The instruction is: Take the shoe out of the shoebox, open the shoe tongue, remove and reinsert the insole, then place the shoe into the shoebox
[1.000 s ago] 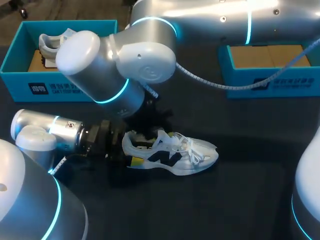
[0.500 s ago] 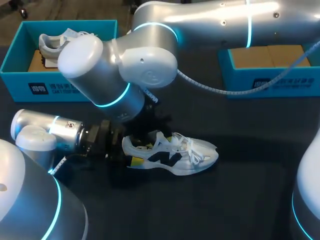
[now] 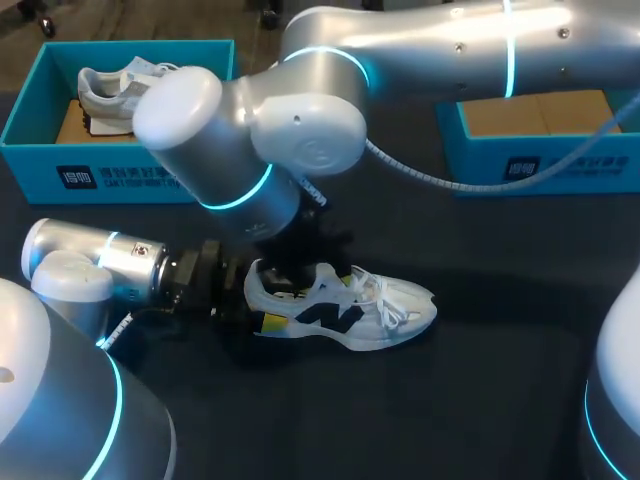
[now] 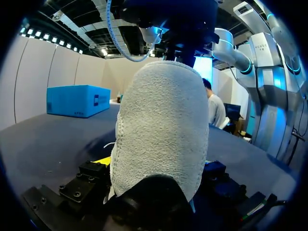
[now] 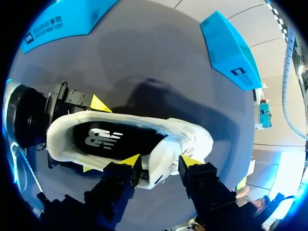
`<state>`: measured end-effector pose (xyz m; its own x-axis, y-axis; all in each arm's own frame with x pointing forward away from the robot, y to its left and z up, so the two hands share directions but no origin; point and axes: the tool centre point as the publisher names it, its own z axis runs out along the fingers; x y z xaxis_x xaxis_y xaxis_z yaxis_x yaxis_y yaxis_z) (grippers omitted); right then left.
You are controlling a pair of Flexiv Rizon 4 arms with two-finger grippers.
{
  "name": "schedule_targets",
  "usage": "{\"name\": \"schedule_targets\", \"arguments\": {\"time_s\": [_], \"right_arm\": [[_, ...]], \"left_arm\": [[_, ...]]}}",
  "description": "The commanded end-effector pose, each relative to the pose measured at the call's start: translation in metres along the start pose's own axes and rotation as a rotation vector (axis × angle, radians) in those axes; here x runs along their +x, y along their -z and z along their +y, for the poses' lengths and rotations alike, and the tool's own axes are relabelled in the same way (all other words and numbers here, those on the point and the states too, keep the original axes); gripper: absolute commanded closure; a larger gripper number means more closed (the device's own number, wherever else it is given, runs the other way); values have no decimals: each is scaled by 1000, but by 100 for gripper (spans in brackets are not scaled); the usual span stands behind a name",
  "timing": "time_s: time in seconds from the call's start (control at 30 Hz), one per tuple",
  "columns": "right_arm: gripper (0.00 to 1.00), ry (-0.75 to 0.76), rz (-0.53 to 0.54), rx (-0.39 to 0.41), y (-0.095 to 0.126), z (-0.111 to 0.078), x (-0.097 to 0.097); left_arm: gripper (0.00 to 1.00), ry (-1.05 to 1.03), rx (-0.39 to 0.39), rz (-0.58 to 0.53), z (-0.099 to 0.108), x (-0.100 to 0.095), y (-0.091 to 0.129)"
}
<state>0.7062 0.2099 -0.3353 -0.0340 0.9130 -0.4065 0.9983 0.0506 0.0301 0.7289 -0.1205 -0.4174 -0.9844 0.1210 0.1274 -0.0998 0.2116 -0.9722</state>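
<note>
A white sneaker (image 3: 345, 312) with black side marks lies on its sole in the middle of the dark table, toe to the right. My left gripper (image 3: 238, 303) comes in low from the left and is shut on its heel (image 4: 161, 130); one of its yellow fingertips (image 5: 98, 104) presses each side. My right arm reaches across from the right, and its gripper (image 5: 160, 161) hangs over the shoe's mouth, shut on the white tongue (image 5: 161, 153). The black insole (image 5: 103, 137) with a white logo lies inside the shoe.
A teal shoebox (image 3: 60, 172) at the back left holds a second white sneaker (image 3: 105, 88). Another teal box (image 3: 545, 165) stands at the back right. Bare dark tabletop lies in front of and to the right of the shoe.
My right arm's big elbow has shifted a little to the right and nearer over the shoe. The shoe and my left arm have stayed where they were.
</note>
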Motion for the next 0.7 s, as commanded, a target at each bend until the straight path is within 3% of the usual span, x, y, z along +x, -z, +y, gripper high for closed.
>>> {"name": "schedule_targets", "arguments": {"time_s": [0.03,0.17,0.23,0.27,0.3,0.53,0.7], "right_arm": [[53,-322,2,-5,3,-5,-8],[64,-319,3,6,4,-6,-10],[78,-314,14,13,3,-6,-10],[96,-308,21,20,2,-6,-10],[100,-305,23,23,2,-6,-10],[100,-164,89,94,2,0,-19],[100,-59,164,96,4,0,-35]], "left_arm": [[100,0,2,-2,9,-3,-3],[100,0,2,-2,9,-3,-3],[100,0,2,-2,9,-3,-3],[100,0,2,-2,9,-3,-3],[100,0,2,-2,9,-3,-3],[100,0,2,-2,9,-3,-3],[100,0,2,-2,9,-3,-3]]}}
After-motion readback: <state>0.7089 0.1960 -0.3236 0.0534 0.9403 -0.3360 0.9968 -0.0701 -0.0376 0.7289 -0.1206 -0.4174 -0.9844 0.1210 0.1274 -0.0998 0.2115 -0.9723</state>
